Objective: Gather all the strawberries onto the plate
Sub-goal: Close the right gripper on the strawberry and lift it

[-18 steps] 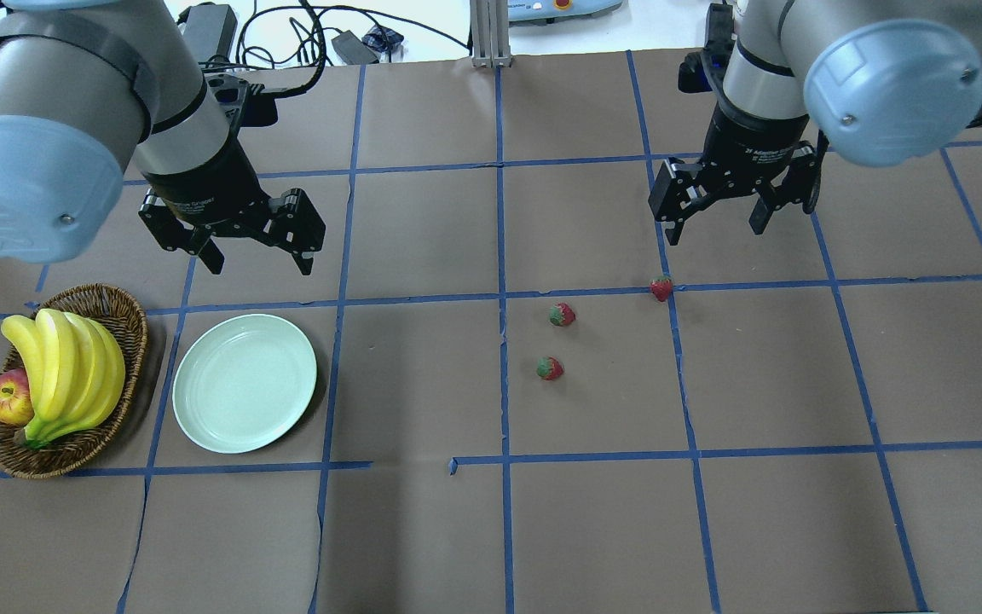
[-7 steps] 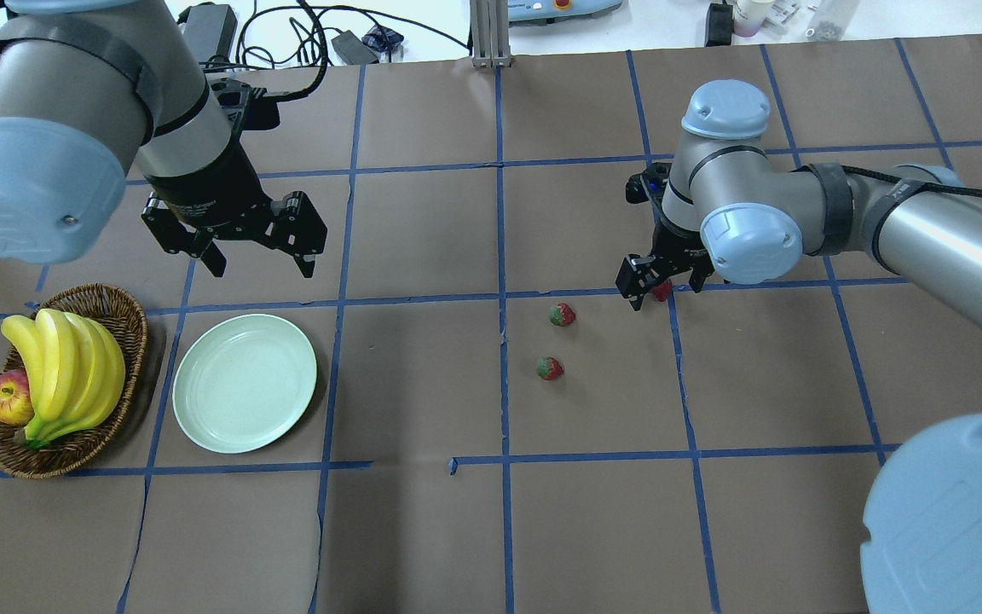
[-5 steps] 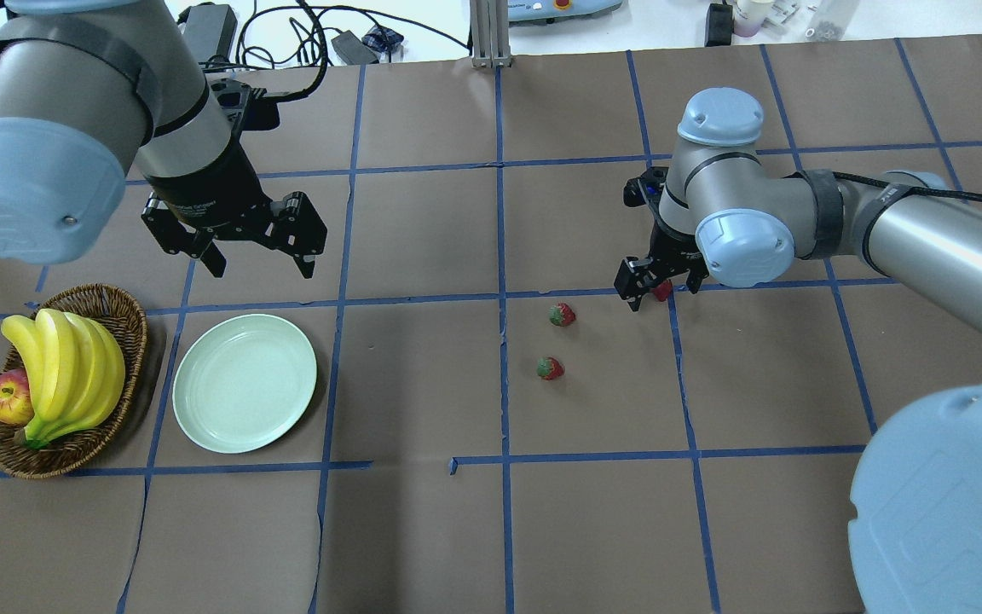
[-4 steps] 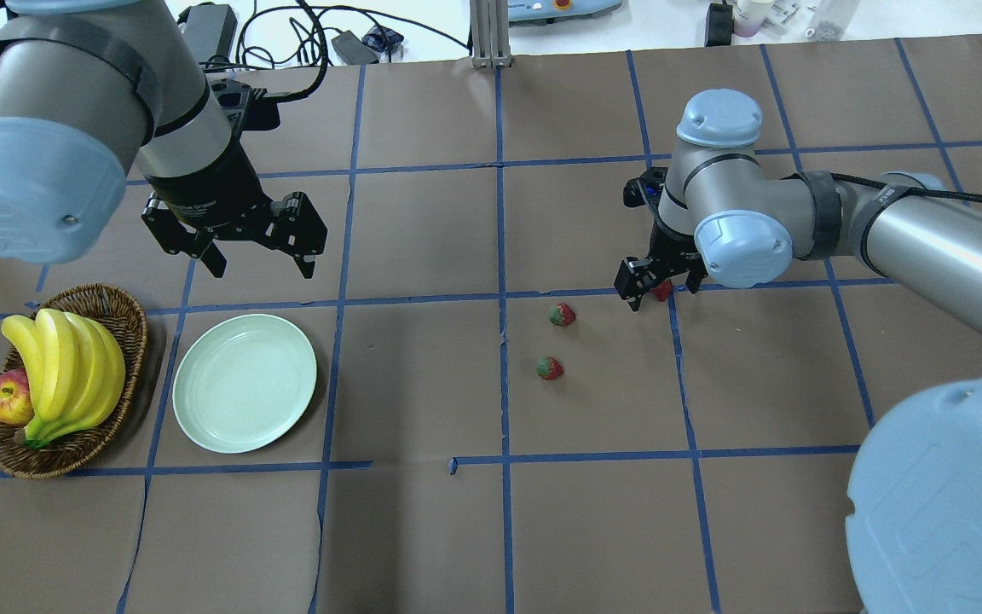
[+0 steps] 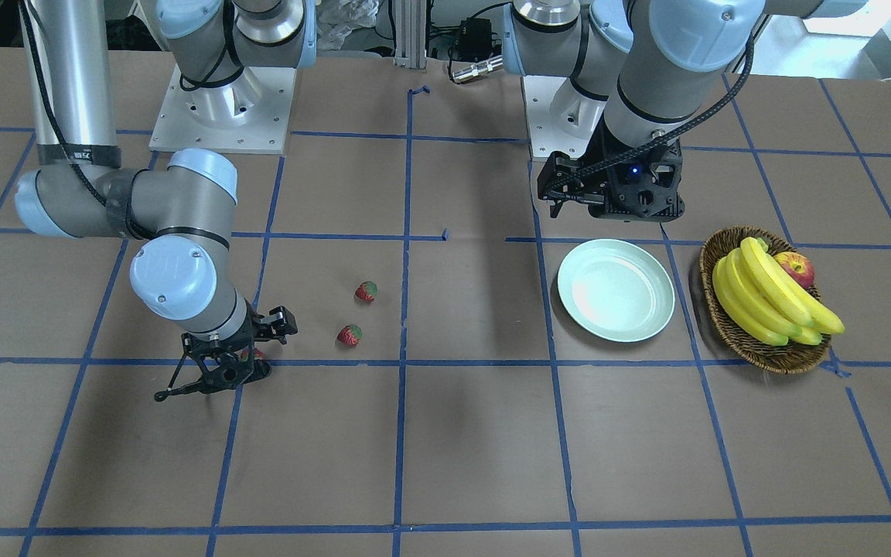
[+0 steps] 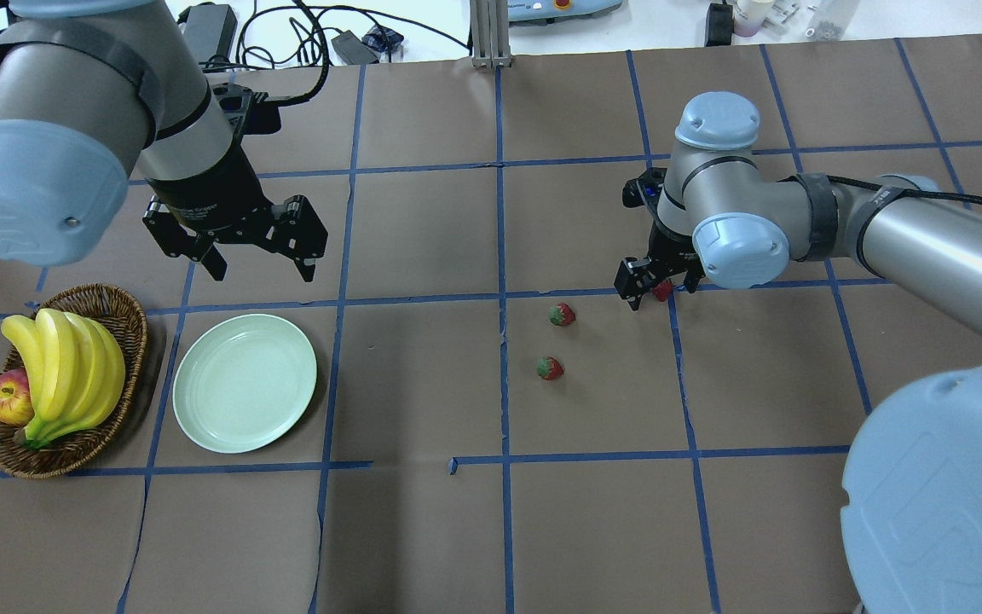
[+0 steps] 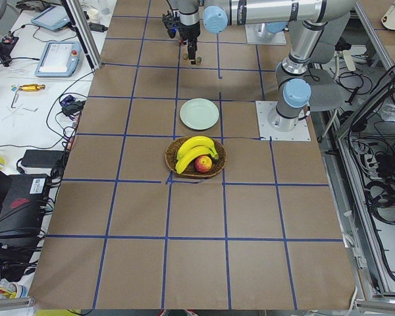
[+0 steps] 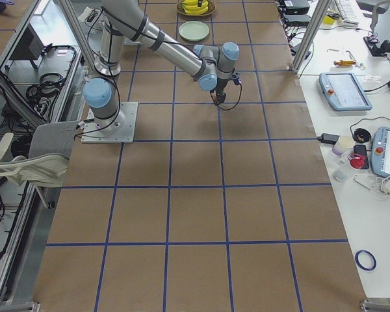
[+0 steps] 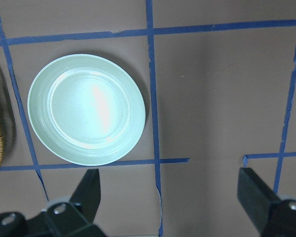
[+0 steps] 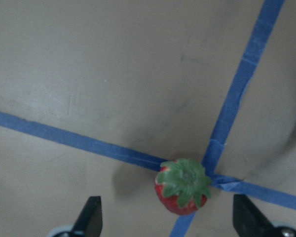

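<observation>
Down at the blue tape [image 10: 226, 118] crossing, the right gripper [image 6: 660, 296] straddles a strawberry [image 10: 182, 186], jaws spread wide and not touching it, while the left gripper [image 6: 262, 273] hangs agape, empty, near the plate [image 9: 86, 109].

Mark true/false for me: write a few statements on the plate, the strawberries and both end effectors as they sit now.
1. The plate has nothing on it. True.
2. The right end effector holds a strawberry in the air. False: the strawberry sits on the blue tape crossing, between open fingers with a gap on each side.
3. The left end effector is open, above the table near the plate. True.
4. The other two strawberries lie in the basket. False: they lie on the table paper; the basket holds bananas and an apple.
</observation>
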`<state>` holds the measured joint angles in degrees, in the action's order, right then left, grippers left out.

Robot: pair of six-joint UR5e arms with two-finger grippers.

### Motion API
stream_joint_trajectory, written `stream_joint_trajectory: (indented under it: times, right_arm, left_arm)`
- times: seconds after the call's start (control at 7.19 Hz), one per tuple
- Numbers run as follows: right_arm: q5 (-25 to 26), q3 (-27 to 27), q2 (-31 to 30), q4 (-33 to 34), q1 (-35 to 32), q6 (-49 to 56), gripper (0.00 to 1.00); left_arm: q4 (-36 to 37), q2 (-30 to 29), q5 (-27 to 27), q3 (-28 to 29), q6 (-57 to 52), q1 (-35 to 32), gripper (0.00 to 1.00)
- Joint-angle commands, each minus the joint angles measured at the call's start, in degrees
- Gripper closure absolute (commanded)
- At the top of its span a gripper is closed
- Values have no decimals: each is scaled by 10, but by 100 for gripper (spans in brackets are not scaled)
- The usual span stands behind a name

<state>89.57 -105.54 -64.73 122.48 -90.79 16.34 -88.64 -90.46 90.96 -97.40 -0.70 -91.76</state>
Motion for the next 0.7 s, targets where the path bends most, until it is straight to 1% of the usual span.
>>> stream_joint_trajectory:
  times: [0.0, 0.14, 0.28, 0.42, 0.56]
  right_arm:
    - [1, 1, 1, 1, 0, 2, 56]
    - [3, 0, 2, 3, 0, 2, 85]
    - [8, 1, 2, 3, 0, 5, 100]
    - [26, 3, 1, 3, 0, 5, 100]
    - [32, 8, 0, 3, 0, 5, 100]
  left_arm:
    - [2, 1, 1, -14, 0, 0, 0]
    - [4, 1, 1, -14, 0, 0, 0]
    - [5, 3, -2, -8, -7, 1, 0]
    - [6, 8, -2, -6, -11, 3, 0]
    - [6, 10, -2, -1, -11, 8, 0]
